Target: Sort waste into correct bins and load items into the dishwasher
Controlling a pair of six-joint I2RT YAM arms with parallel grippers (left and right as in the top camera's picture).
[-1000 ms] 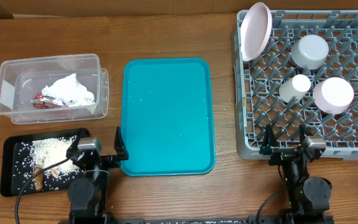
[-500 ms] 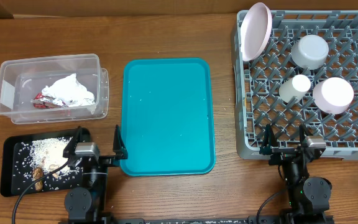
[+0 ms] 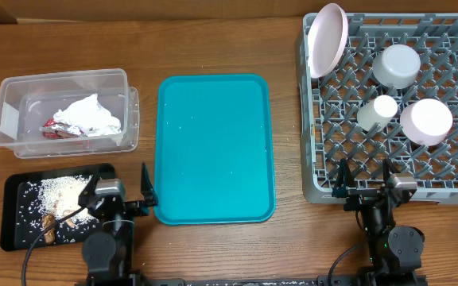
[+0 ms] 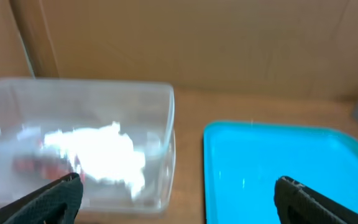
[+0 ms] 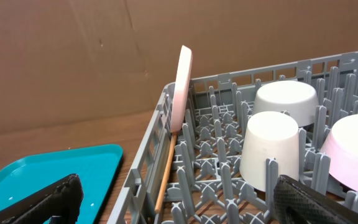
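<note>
The clear tub [image 3: 6,103] at the far left holds crumpled white napkins with a bit of red wrapper [image 3: 90,117]. The black tray [image 3: 14,230] holds rice [image 3: 62,191] and brown scraps [image 3: 48,230]. The grey dish rack [image 3: 348,151] holds the upright plate [image 3: 327,38], grey bowl [image 3: 397,65], cup [image 3: 378,112] and pink bowl [image 3: 426,121], all upside down. A chopstick [image 5: 165,174] lies inside the rack's left wall. My left gripper [image 3: 120,181] is open and empty between the black tray and the teal tray. My right gripper [image 3: 364,176] is open and empty at the rack's front edge.
The teal serving tray [image 3: 213,147] lies in the middle with a few rice grains on it. It also shows in the left wrist view [image 4: 272,168] beside the tub [image 4: 166,124]. Brown cardboard stands behind the table.
My left gripper has shifted slightly left, away from the teal tray's front corner. The right arm has not moved.
</note>
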